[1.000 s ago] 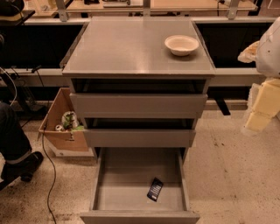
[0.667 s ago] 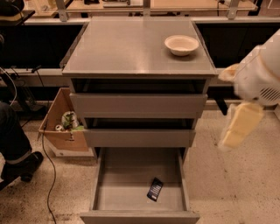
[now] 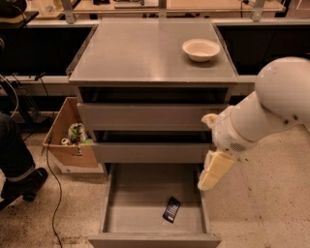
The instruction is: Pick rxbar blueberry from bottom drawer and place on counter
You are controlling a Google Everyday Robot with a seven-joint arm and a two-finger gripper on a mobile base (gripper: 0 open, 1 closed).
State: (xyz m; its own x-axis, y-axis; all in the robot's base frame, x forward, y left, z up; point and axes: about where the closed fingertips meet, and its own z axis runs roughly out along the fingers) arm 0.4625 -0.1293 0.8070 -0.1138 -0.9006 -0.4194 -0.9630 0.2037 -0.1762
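The rxbar blueberry (image 3: 171,209), a small dark bar, lies flat on the floor of the open bottom drawer (image 3: 138,203), right of middle and near the front. My gripper (image 3: 213,170), cream-coloured on a white arm, hangs pointing down over the drawer's right wall, above and to the right of the bar, and holds nothing. The grey counter (image 3: 140,53) tops the cabinet.
A pale bowl (image 3: 201,49) sits at the counter's right, about midway front to back. The two upper drawers (image 3: 145,116) stand slightly ajar. A cardboard box (image 3: 65,145) with rubbish is on the floor to the left, next to a person's leg (image 3: 17,162). A wooden workbench (image 3: 145,6) runs behind.
My arm has swung in from the right edge, leftward and downward, bringing the gripper to the bottom drawer's right side. The bar and bowl have not moved.
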